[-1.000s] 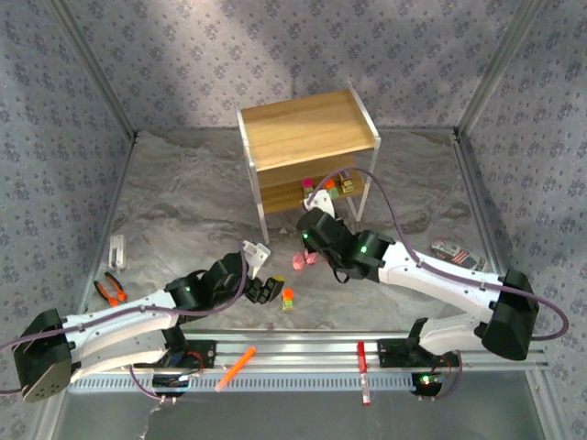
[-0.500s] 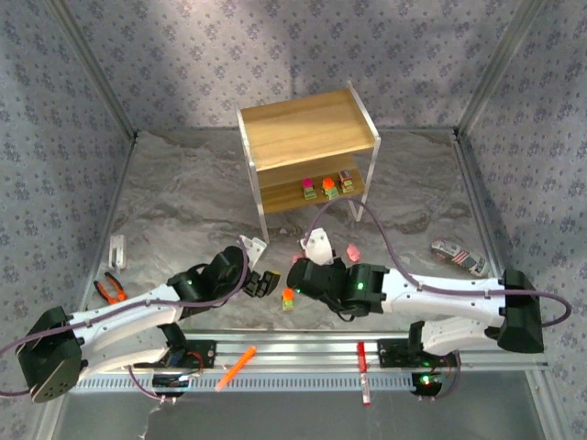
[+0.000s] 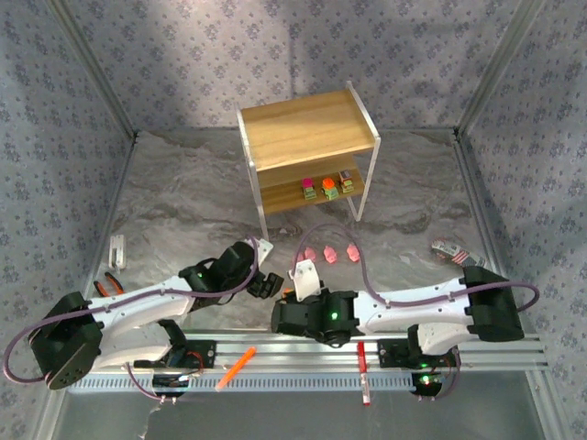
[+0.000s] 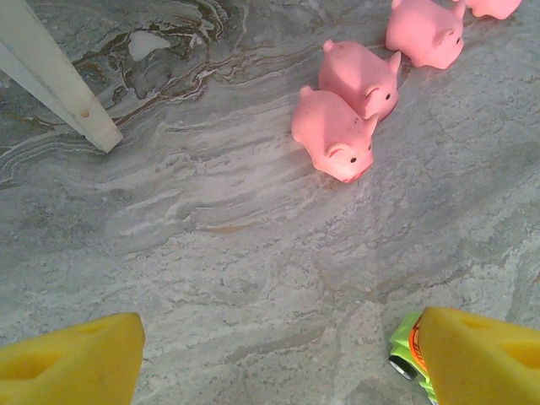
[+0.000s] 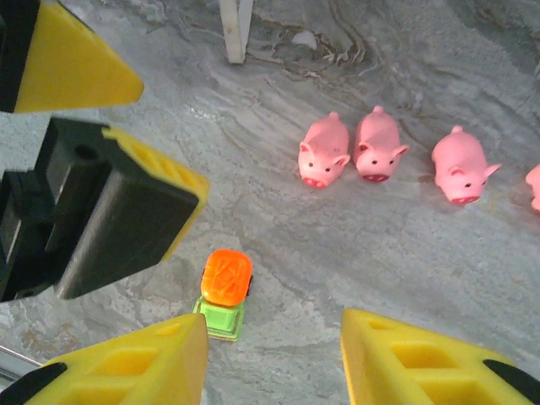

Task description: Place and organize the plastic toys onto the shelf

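Grey marbled table (image 3: 183,211) inside patterned walls. At left, the left tool (image 4: 278,337) stands wide and empty, its right pad beside a green, orange-topped block (image 5: 226,278). Just near it, the right tool (image 5: 274,337) is also spread, empty. Four pink pigs (image 5: 375,145) line up beyond. Behind, the shelf (image 3: 307,128) holds three blocks (image 3: 328,187) on its lower board.

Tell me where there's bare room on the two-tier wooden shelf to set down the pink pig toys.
The light wooden top board is bare all over. The lower board is free along its left half, between the white frame leg and the three blocky toys; its right half is crowded by those toys.
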